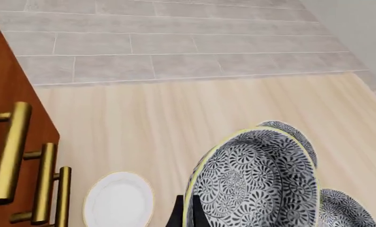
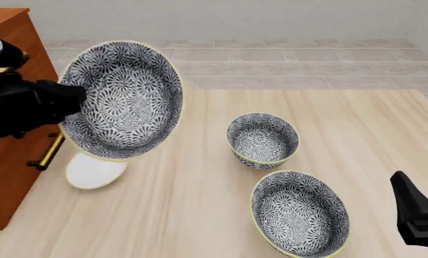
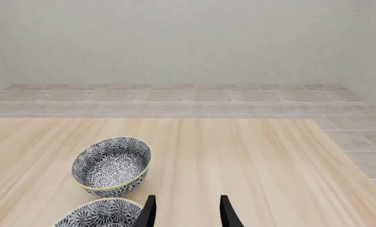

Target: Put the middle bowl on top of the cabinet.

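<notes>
Front view: left gripper point(image 2: 74, 102), mostly hidden, apparently clamps middle bowl point(image 2: 124, 99) aloft.

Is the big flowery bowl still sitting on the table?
No, the left end effector holds the middle bowl tilted in the air above the white dish.

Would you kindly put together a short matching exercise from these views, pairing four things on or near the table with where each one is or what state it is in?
Things:
1. middle bowl
2. white dish
3. right gripper
4. cabinet

Places or states:
A. open, gripping nothing, low at the table's right side
B. lying flat on the table beside the cabinet
C. lifted off the table and tilted, held at its rim by the left gripper
D. standing at the table's left edge, brass handles facing the bowls

Pairs: 1-C, 2-B, 3-A, 4-D
</notes>
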`<state>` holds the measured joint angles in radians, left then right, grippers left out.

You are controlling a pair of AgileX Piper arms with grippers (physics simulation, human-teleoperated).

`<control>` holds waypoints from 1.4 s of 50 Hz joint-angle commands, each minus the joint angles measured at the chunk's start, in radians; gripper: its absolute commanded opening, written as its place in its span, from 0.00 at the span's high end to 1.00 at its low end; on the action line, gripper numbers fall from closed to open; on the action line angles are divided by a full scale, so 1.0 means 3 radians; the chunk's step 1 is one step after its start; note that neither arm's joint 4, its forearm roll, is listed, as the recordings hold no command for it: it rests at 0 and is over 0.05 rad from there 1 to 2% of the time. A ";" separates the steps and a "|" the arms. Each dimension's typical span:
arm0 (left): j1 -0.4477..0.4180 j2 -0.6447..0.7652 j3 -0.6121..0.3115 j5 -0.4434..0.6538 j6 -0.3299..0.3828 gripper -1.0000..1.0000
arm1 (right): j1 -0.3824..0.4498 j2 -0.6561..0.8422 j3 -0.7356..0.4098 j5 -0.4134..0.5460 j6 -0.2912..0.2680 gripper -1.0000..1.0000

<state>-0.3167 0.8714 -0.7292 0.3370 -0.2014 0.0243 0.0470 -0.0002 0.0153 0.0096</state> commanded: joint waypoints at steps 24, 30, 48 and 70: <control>0.0419 0.0033 -0.0630 0.0221 0.0072 1.00 | -0.0013 0.0035 0.0000 -0.0034 0.0003 0.00; 0.0458 0.0004 -0.0727 0.0289 0.0075 1.00 | -0.0019 0.0012 0.0000 -0.0017 0.0001 0.00; 0.0620 0.0036 -0.0979 0.0358 0.0083 1.00 | -0.0018 0.0036 0.0000 -0.0033 0.0008 0.00; 0.0784 0.0127 -0.1280 0.0458 0.0012 1.00 | -0.0024 0.0097 -0.0003 -0.0084 0.0010 0.00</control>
<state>-0.1047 0.8975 -1.0682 0.4614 -0.1958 0.0183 0.0707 -0.0008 -0.0055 0.0122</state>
